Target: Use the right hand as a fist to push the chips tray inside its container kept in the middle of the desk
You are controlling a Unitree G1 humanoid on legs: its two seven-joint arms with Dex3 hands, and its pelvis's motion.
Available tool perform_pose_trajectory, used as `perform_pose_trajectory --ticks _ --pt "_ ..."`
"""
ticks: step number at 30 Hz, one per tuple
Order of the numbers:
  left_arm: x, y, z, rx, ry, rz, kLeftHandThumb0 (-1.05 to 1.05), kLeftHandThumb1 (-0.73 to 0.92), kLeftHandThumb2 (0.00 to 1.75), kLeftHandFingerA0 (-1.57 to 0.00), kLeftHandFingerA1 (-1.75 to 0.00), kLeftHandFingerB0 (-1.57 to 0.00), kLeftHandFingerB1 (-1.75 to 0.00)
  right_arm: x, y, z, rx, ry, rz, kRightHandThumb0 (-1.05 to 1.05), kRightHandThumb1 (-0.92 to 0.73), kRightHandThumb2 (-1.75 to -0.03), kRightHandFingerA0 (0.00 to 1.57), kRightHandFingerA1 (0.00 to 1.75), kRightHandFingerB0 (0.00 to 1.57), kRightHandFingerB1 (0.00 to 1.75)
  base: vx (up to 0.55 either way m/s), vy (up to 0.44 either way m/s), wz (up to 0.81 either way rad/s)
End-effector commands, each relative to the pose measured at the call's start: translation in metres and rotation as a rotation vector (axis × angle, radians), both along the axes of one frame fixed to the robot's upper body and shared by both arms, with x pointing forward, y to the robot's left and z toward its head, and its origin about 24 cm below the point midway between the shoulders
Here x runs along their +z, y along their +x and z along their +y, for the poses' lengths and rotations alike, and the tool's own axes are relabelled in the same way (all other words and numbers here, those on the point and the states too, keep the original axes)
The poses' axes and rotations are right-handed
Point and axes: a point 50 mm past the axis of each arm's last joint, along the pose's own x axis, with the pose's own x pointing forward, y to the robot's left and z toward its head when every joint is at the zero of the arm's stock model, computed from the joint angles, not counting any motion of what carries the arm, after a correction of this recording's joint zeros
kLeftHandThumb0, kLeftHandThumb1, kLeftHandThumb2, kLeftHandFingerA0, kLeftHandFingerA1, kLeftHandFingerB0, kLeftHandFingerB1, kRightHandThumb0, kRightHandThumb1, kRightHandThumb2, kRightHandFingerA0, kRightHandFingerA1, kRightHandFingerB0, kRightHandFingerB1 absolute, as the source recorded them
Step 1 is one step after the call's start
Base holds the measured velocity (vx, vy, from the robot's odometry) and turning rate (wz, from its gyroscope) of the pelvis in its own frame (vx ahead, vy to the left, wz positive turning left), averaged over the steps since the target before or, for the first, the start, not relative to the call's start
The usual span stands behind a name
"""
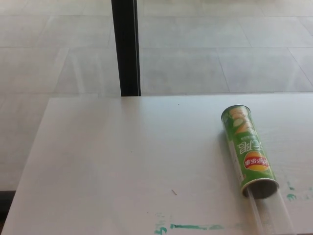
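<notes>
Head view: green chips can [248, 149] lies on its side on the white counter [122, 161], toward the counter's right half and nearer its back edge than its front edge. Can's closed end points away from the camera, tilted slightly left; open mouth [260, 187] faces the camera at lower right. Red-and-yellow logo sits on the can's side just behind the mouth, printed text reads upside down from this angle.

Clear plastic chips tray [271, 213] sticks out of the can's mouth and runs forward along the counter to the bottom picture edge. Its near end is cut off by the frame. Tray is pale and see-through, contents hard to tell.

Green paint smears [190, 227] mark the counter in front and to the left of the can, close to the front edge; a few smaller green flecks [291, 196] sit just right of the can's mouth. A tiny light scrap [173, 192] lies left of the can.

Behind the counter: pale tiled floor [220, 49] and a black vertical post [125, 46] rising from behind the counter's back edge, well left of the can.

Neither robot hand shows in this view, so left and right hand state can't be told; nothing is touching the can or tray.
</notes>
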Motion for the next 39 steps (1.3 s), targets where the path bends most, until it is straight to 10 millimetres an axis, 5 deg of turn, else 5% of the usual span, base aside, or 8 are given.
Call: perform_pose_trajectory --ticks 1,8,13,20,22,24,25,39 --pt "0.023 -0.004 0.023 0.179 -0.012 -0.247 -1.05 0.79 0.76 -0.19 -1.46 0.0 -1.1 0.046 0.01 -0.044 -0.341 -0.036 -0.34 -0.7 -0.88 -0.66 0.51 0.81 0.21 0.51 0.0 0.0 0.0" --pt "0.02 -0.01 0.021 0.19 -0.014 -0.199 -1.05 0.59 1.27 -0.43 -1.1 -0.1 -0.76 0.1 0.035 -0.068 -0.482 -0.107 -0.669 -0.81 -0.82 -0.64 0.58 0.68 0.22 0.45 0.0 0.0 0.0" --pt "0.022 -0.01 0.023 0.203 -0.011 -0.209 -1.05 0.78 0.77 -0.4 -1.47 -0.03 -1.04 0.144 0.058 -0.062 -0.356 -0.191 -0.846 -0.71 -0.69 -1.04 0.6 0.69 0.24 0.52 0.0 0.0 0.0" --pt "0.023 -0.008 0.025 0.17 0.012 -0.168 -1.05 0.56 1.29 -0.5 -1.15 -0.13 -0.81 0.216 0.086 0.004 0.015 -0.23 -1.178 -0.8 -0.78 -0.63 0.71 0.67 0.43 0.41 0.0 0.0 0.0" --pt "0.024 -0.009 0.024 0.156 0.011 -0.176 -1.05 0.78 0.86 -0.46 -1.43 -0.16 -1.07 0.227 0.088 0.024 0.152 -0.252 -1.209 -0.83 -0.79 -0.64 0.71 0.72 0.43 0.41 0.0 0.0 0.0" --pt "0.024 -0.01 0.024 0.146 0.008 -0.174 -1.05 0.58 1.28 -0.57 -1.17 -0.26 -0.87 0.236 0.088 0.04 0.264 -0.275 -1.211 -0.84 -0.66 -1.05 0.67 0.79 0.35 0.52 0.0 0.0 0.0" --pt "0.024 -0.01 0.024 0.153 0.001 -0.169 -1.05 0.75 0.87 -0.48 -1.41 -0.23 -1.09 0.242 0.088 0.053 0.353 -0.284 -1.226 -0.8 -0.82 -0.65 0.72 0.8 0.41 0.43 0.0 0.0 0.0" --pt "0.022 -0.013 0.024 0.105 0.047 -0.067 -0.78 0.36 1.2 -0.89 -1.23 -0.03 -0.72 0.228 0.06 0.139 1.227 -0.169 -0.818 -0.71 -0.84 -0.65 0.74 0.79 0.49 0.43 0.0 0.0 0.0"
